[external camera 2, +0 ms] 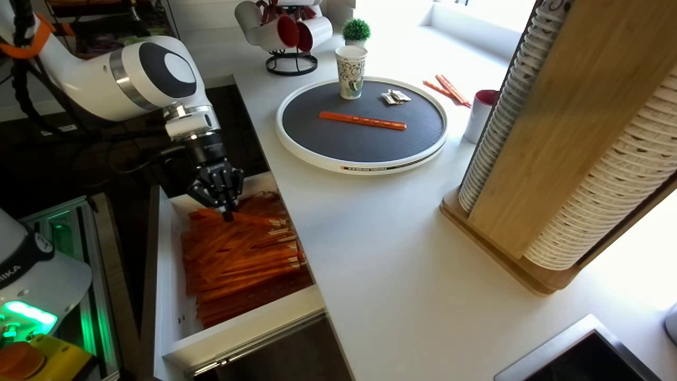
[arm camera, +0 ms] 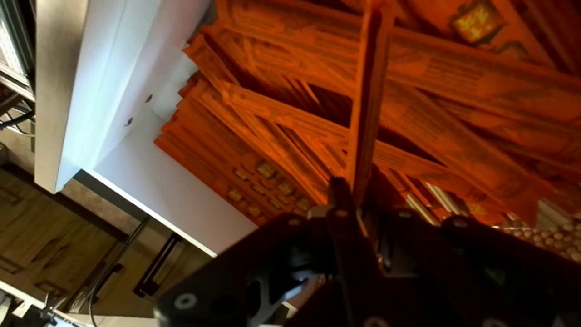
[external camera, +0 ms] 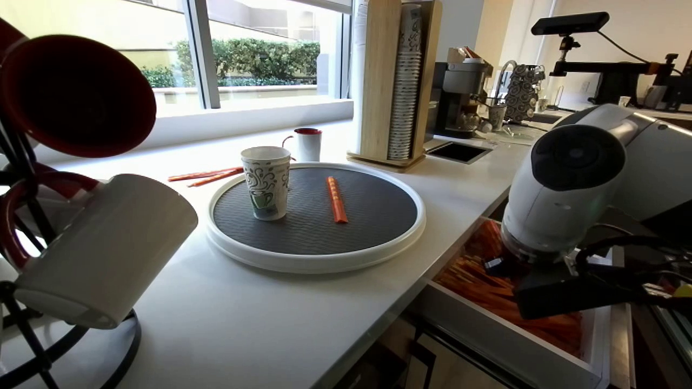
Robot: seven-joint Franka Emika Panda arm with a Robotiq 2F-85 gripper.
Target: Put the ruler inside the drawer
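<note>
Mugs hang tilted nearest the camera in an exterior view, partly cut off; the arm partly hides the open drawer. In an exterior view, the base shows the letters MIKA, cut off at the frame, while a label on the round tray is too small to read. In the wrist view, the gripper is closed on the ruler over packets in the drawer; whether it touches them is unclear, their print is blurred, and the ruler's far end runs out of frame.
</note>
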